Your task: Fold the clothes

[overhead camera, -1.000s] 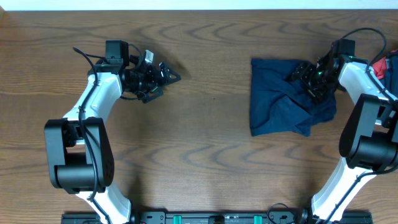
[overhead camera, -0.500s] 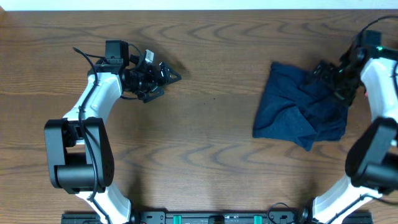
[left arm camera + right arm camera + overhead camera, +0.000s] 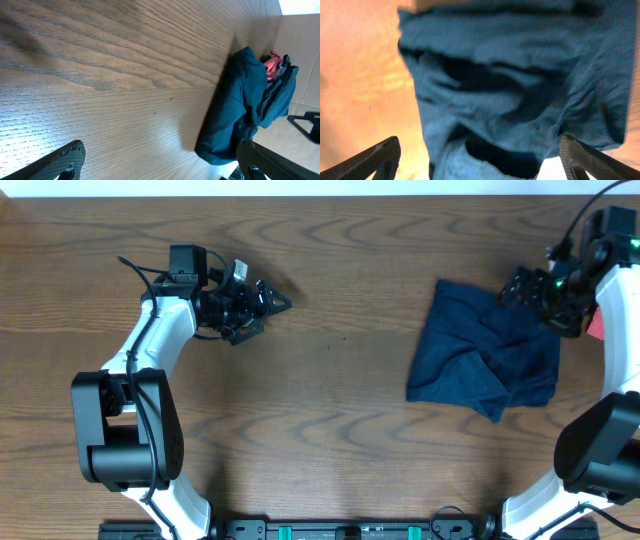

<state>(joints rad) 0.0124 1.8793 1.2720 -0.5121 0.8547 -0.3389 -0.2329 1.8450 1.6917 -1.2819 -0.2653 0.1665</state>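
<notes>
Wood-grain table [image 3: 330,380] bears the crumpled navy clothes [image 3: 485,360] at right.

A robot lab: wood-grain table [image 3: 340,380] carrying robot arms [image 3: 150,345].

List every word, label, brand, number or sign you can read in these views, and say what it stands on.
None: no text can be read in any view.
clothes: plain dark blue fabric, no label showing; the right wrist view of it is blurred.
table: wood grain only, no markings.
</notes>
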